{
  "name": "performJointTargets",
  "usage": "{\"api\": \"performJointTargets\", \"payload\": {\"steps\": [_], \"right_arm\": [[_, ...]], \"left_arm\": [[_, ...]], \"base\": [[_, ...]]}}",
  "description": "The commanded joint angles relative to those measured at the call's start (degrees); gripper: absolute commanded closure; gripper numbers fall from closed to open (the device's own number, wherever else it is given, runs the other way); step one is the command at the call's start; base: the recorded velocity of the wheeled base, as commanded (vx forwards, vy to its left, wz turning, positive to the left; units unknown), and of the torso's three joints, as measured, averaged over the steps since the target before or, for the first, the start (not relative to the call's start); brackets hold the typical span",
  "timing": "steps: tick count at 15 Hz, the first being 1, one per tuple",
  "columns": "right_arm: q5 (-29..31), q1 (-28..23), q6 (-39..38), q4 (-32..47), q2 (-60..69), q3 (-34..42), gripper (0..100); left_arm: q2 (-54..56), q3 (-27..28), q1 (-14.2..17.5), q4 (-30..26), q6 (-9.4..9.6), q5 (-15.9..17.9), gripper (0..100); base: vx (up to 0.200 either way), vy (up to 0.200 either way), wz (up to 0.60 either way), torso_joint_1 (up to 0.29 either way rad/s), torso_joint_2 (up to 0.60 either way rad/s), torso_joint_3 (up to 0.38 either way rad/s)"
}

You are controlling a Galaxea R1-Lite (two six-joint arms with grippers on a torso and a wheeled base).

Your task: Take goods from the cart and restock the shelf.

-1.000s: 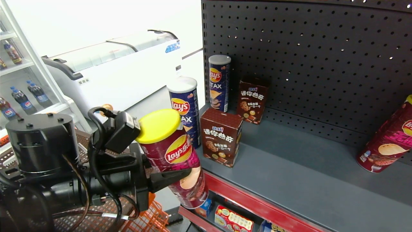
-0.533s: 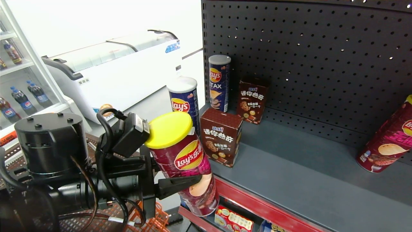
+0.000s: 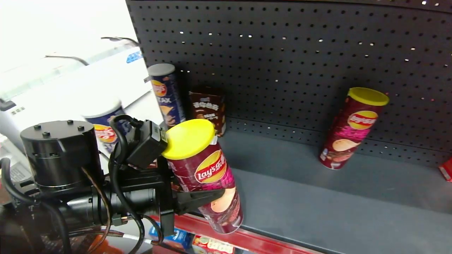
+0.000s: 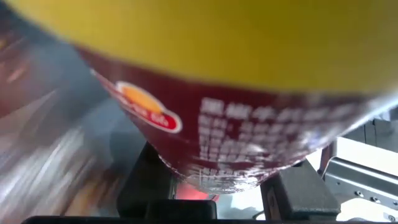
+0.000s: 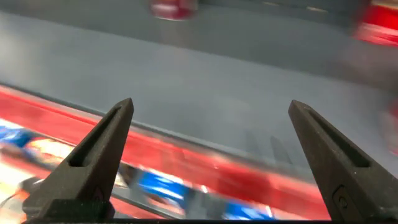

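Held a yellow-lidded maroon crisp tube [image 3: 203, 169] clenched in the left gripper [image 3: 206, 195] at the grey metal shelf's [image 3: 317, 204] red front edge. Had the right gripper [image 5: 210, 106] splayed wide above bare deck.

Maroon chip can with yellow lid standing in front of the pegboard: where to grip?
Probably mid-body of the maroon cylindrical chip can, from the open front of the grey shelf, fingers on its two flanks. It stands upright in front of the black pegboard, which blocks the back.

black left arm [image 3: 60, 158], screw-topped round joint cap [image 3: 56, 131], looping black cables [image 3: 120, 118]
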State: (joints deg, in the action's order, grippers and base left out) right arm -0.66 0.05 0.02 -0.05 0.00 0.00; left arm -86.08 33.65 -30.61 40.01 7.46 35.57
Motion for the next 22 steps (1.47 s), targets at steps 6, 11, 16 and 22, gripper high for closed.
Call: {"api": "performJointTargets", "payload": {"steps": [6, 11, 16, 22], "right_arm": [[-0.1, 0.0, 0.1, 0.0, 0.0, 0.0, 0], [-0.1, 0.0, 0.1, 0.0, 0.0, 0.0, 0], [-0.1, 0.0, 0.0, 0.0, 0.0, 0.0, 0], [-0.3, 0.2, 0.2, 0.2, -0.3, -0.1, 0]], "left_arm": [[-1.3, 1.1, 0.2, 0.1, 0.01, -0.1, 100], [-1.3, 1.2, 0.3, 0.1, -0.08, -0.2, 100], [-1.3, 1.6, 0.5, 0.2, -0.08, -0.2, 100], [-0.8, 0.5, 0.8, 0.0, 1.86, -1.0, 100]], "base": [[0.000, 0.000, -0.30, 0.003, 0.00, 0.000], [0.000, 0.000, 0.00, 0.000, 0.00, 0.000], [0.000, 0.000, 0.00, 0.000, 0.00, 0.000], [0.000, 0.000, 0.00, 0.000, 0.00, 0.000]]}}
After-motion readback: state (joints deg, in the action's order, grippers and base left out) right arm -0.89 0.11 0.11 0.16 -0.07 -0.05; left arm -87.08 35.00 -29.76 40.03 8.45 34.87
